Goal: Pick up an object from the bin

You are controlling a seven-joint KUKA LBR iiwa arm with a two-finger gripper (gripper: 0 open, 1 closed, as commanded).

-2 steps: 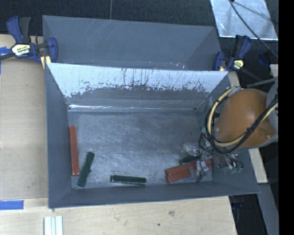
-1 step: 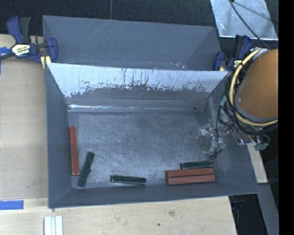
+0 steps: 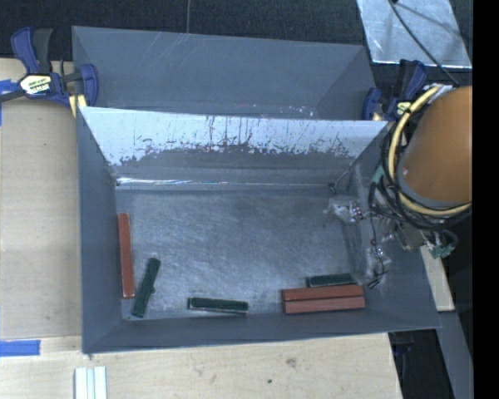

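Note:
My gripper point(image 3: 373, 260) hangs at the bin's right wall, low over the floor near the front right corner. Just below and left of it lies a short dark green block point(image 3: 331, 281). Against that block's front side rests a longer red-brown block point(image 3: 323, 299), lying flat along the front wall. Nothing shows held in the gripper.
A dark green bar point(image 3: 218, 305) lies along the front wall near the middle. Another dark green bar point(image 3: 145, 287) sits tilted in the front left corner, beside a thin red-brown stick point(image 3: 125, 254) along the left wall. The arm with its orange cover and cables leans in from the right.

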